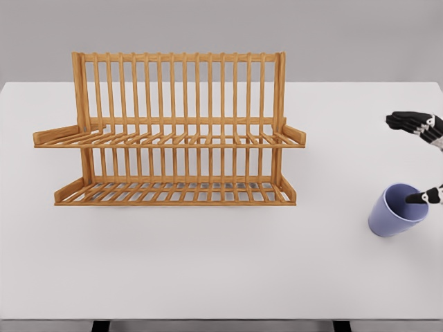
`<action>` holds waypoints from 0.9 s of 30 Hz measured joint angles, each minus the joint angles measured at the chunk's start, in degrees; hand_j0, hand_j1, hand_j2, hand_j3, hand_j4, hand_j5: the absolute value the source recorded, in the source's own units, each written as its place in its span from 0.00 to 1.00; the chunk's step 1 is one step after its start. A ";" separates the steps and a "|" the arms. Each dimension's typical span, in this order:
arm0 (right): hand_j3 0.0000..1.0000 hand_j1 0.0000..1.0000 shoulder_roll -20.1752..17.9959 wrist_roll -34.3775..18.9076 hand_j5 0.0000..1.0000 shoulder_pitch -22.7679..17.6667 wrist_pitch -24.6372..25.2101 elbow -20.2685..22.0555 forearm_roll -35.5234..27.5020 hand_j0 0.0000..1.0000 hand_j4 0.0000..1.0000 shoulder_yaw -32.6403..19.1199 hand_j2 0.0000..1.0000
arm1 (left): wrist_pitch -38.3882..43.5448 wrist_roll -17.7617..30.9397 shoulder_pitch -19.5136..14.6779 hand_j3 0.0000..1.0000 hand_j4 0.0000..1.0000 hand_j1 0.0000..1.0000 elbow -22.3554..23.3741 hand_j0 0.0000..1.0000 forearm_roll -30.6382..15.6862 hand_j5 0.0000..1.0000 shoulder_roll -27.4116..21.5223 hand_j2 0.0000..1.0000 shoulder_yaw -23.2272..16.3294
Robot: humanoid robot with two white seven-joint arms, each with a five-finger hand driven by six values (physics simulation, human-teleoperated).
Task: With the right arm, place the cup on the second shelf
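On the wide white table stands a two-level wooden slatted rack, both shelves bare, and well to its right, near the edge, sits the small lilac plastic cup. The right hand, dark-fingered, is spread wide around the cup's rim, one fingertip just over the opening, not holding it. I think a loose grip may tip the cup, or it may catch the slats.

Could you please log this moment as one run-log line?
right hand: open, beside blue plastic cup | cup: on white table | wooden two-tier rack: empty
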State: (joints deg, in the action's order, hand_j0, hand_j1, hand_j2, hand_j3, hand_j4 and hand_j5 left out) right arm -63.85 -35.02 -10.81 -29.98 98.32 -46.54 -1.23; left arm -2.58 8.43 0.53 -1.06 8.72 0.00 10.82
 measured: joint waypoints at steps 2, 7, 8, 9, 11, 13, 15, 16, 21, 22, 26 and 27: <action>1.00 1.00 1.25 0.00 1.00 -0.35 0.28 -1.05 -0.60 1.00 1.00 -0.11 1.00 | 0.00 0.00 0.00 1.00 1.00 1.00 0.00 1.00 0.00 1.00 0.00 1.00 0.00; 1.00 1.00 3.26 0.01 1.00 -1.84 0.35 -3.04 -1.09 1.00 1.00 -0.21 1.00 | 0.01 0.00 0.00 1.00 1.00 1.00 0.00 1.00 -0.01 1.00 0.00 1.00 0.03; 1.00 1.00 3.60 0.01 1.00 -2.20 0.30 -3.30 -1.10 1.00 1.00 -0.22 1.00 | 0.00 0.00 0.00 1.00 1.00 1.00 0.00 1.00 -0.01 1.00 0.00 1.00 0.02; 1.00 1.00 3.86 0.01 1.00 -2.29 0.27 -3.50 -1.12 1.00 1.00 -0.22 1.00 | 0.00 0.00 0.00 1.00 1.00 1.00 0.00 1.00 -0.01 1.00 0.00 1.00 0.02; 1.00 1.00 4.25 0.01 1.00 -3.51 0.19 -3.75 -1.11 1.00 1.00 -0.23 1.00 | 0.01 0.00 0.00 1.00 1.00 1.00 0.00 1.00 -0.01 1.00 0.00 1.00 0.00; 1.00 1.00 4.73 0.00 1.00 -3.87 0.12 -4.26 -1.11 1.00 1.00 -0.27 1.00 | 0.00 0.00 0.00 1.00 1.00 1.00 0.00 1.00 -0.01 1.00 0.00 1.00 0.01; 1.00 1.00 5.60 0.00 1.00 -5.18 0.09 -5.07 -1.06 1.00 1.00 -0.96 1.00 | -0.01 0.00 0.00 1.00 1.00 1.00 0.00 1.00 -0.01 1.00 0.00 1.00 0.01; 1.00 1.00 6.03 0.00 1.00 -6.24 0.09 -5.35 -1.05 1.00 1.00 -1.72 1.00 | -0.01 0.00 0.00 1.00 1.00 1.00 0.00 1.00 -0.01 1.00 0.00 1.00 0.01; 1.00 1.00 7.49 0.01 1.00 -8.08 0.10 -6.34 -1.11 1.00 1.00 -4.72 1.00 | 0.01 0.00 0.00 1.00 1.00 1.00 0.00 1.00 -0.01 1.00 0.00 1.00 0.01; 1.00 1.00 7.72 0.01 1.00 -8.52 0.10 -6.52 -1.10 1.00 1.00 -4.97 1.00 | 0.02 0.00 0.00 1.00 1.00 1.00 0.00 1.00 -0.01 1.00 0.00 1.00 0.02; 1.00 1.00 8.83 0.01 1.00 -9.14 0.09 -7.54 -0.92 1.00 1.00 -5.44 1.00 | 0.00 0.00 0.00 1.00 1.00 1.00 0.00 1.00 -0.01 1.00 0.00 1.00 0.03; 1.00 1.00 9.16 0.01 1.00 -9.76 0.07 -7.78 -0.83 1.00 1.00 -5.48 1.00 | 0.01 0.00 0.00 1.00 1.00 1.00 0.00 1.00 -0.01 1.00 0.00 1.00 0.03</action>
State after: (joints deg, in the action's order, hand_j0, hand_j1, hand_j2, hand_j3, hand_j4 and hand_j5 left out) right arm -54.69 -35.01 -20.57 -29.91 90.54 -47.37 -6.72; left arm -2.57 8.43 0.53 -1.06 8.71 0.00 10.85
